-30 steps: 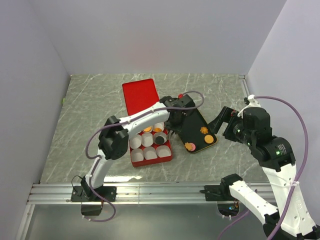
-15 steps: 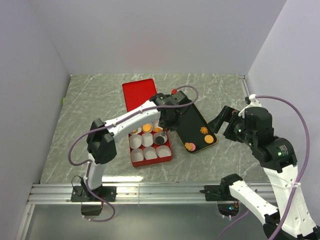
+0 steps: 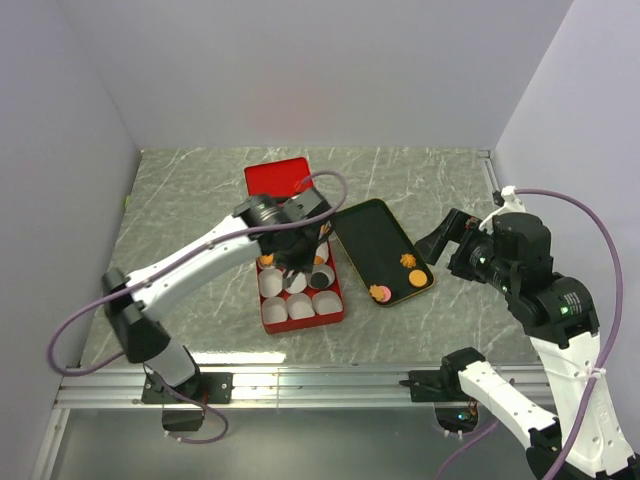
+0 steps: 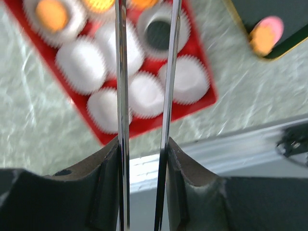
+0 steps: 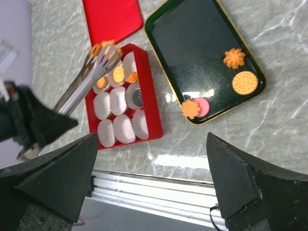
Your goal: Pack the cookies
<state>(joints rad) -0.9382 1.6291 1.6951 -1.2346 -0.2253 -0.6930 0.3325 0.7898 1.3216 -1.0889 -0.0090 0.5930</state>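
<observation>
The grey bench (image 3: 180, 230) is taken up by a black tray (image 5: 192, 53), a red box (image 5: 150, 91) of white paper cups (image 5: 124, 130) just beside it, and the red lid (image 5: 110, 19) laid flat at the box's far end. The right pincer (image 5: 153, 135) is seen spread wide and empty, held off to the right of the tray. The left pincer (image 4: 143, 147) is clamped on a pair of metal tongs (image 5: 84, 82). Their tips are poised over the far edge of the box, with what appears to be an orange cookie (image 5: 108, 44) pinched between them. Three orange cookies (image 5: 119, 73) are lodged in cups of the far rows, and one cup is seen dark inside. Four more are left on the tray, three orange and one pink. Packing is judged about half done. If the tongs are eased apart here, the cookie could be dropped onto a filled cup, the box wall or the lid, since the tips sit at the very edge. A light cup could also be tipped or dragged out by the blades.
</observation>
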